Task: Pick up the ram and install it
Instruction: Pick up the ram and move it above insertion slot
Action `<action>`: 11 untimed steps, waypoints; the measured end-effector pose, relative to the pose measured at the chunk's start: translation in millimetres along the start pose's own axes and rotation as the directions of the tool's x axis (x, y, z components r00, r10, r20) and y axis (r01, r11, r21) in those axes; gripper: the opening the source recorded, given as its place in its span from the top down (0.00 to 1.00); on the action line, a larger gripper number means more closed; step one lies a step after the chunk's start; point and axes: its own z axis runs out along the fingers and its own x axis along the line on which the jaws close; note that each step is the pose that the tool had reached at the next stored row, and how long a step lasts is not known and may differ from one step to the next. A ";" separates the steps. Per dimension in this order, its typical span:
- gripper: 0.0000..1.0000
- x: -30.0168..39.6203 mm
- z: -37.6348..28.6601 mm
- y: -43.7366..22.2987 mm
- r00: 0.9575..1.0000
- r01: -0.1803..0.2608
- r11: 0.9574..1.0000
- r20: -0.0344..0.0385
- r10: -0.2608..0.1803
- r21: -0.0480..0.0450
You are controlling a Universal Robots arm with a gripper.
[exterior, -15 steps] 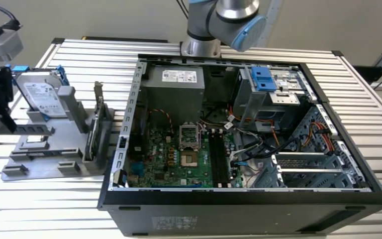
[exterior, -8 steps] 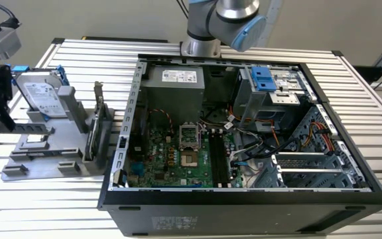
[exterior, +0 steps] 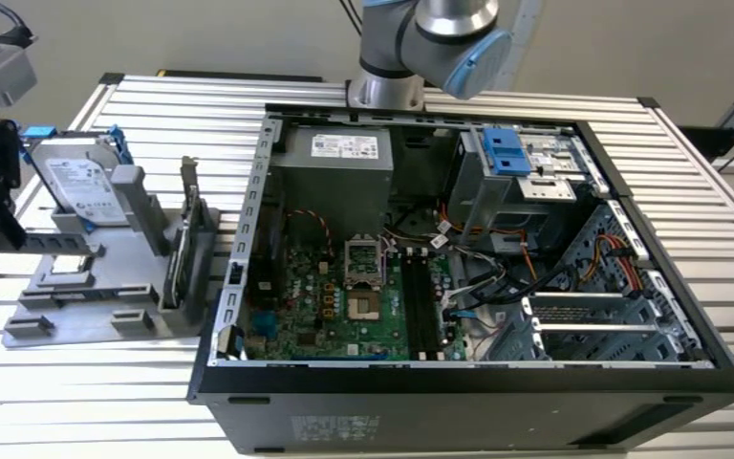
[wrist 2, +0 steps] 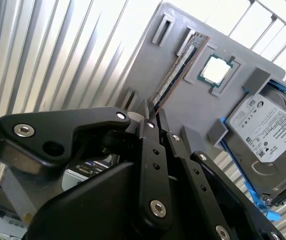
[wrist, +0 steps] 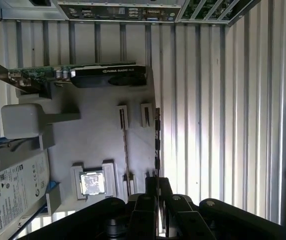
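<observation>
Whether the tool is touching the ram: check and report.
Yes. In the second wrist view the tool holds the ram's near end.

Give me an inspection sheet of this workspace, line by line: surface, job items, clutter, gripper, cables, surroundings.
Surface: slatted metal table carrying an open computer case and a grey fixture tray.
Job's things: ram held in the gripper above the tray, not yet installed.
Clutter: hard drive, processor chip and expansion card on the same tray.
Gripper: gripper at the ram's near end, in both wrist views.
Cables: orange, black and white cables inside the case.
Surroundings: robot arm beyond the case; pale wall.
</observation>
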 end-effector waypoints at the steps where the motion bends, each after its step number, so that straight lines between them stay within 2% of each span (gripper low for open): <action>1: 1.00 0.0 -0.8 0.0 1.000 0.000 1.000 0.000 0.000 0.000; 11: 1.00 -0.5 -8.1 0.1 1.000 0.000 1.000 0.000 0.000 0.000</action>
